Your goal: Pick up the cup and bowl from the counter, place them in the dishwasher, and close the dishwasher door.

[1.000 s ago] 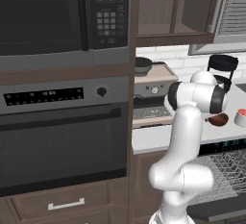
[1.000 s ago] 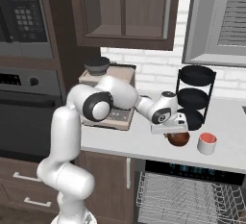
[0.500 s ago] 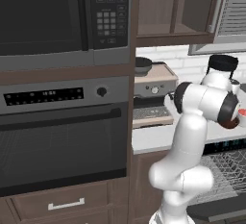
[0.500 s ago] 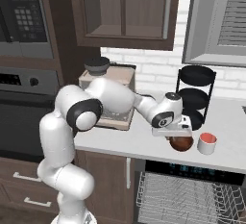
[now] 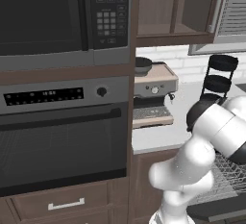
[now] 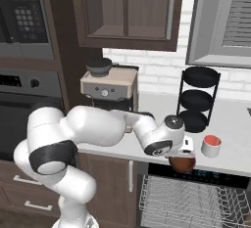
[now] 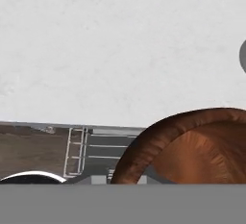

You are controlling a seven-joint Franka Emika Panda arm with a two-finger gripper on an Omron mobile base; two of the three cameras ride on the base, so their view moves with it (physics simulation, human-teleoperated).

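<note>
Left base view: we see the wall oven [image 5: 62, 136] with the microwave [image 5: 57, 16] above it, then the espresso machine [image 5: 153, 93] on the bench [image 5: 158, 139], the black tiered stand [image 5: 217, 79] behind, and the wire rack [image 5: 229, 175] of the open dishwasher at lower right. Right base view adds what that one lacks: the end effector [image 6: 183, 154] at the bench's front edge with the brown bowl [image 6: 182, 163] right under it, over the dishwasher [image 6: 196, 200] rack, and the red-topped white cup [image 6: 211, 146] standing on the bench just right of it, in front of the stand. Hand view: the bowl's rim [image 7: 192, 146] fills the lower right, overhanging the bench edge with rack wires below. The end effector is clamped on the bowl. Bench is pale grey-white on brown cabinets, white brick backsplash behind.
</note>
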